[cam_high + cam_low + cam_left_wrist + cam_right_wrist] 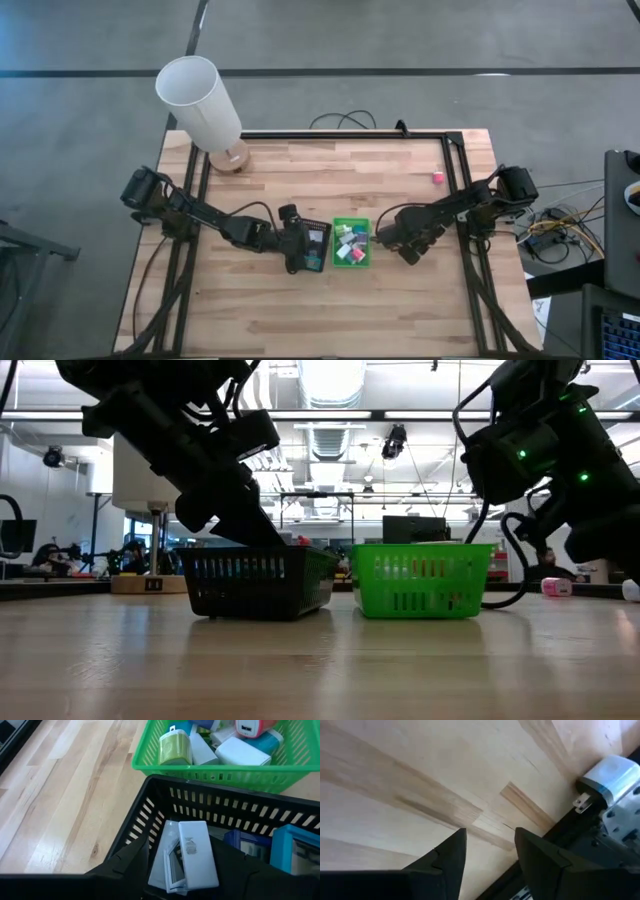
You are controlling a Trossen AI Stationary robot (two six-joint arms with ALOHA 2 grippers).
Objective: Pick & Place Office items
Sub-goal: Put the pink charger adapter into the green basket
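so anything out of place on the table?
One pink item sits alone near the far right edge, well apart from the green basket and black basket that hold the rest. A white plug lies by the frame too.

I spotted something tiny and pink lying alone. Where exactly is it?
The pink block lies on the table's far right in the high view, beside the black frame rail, well beyond the green tray.
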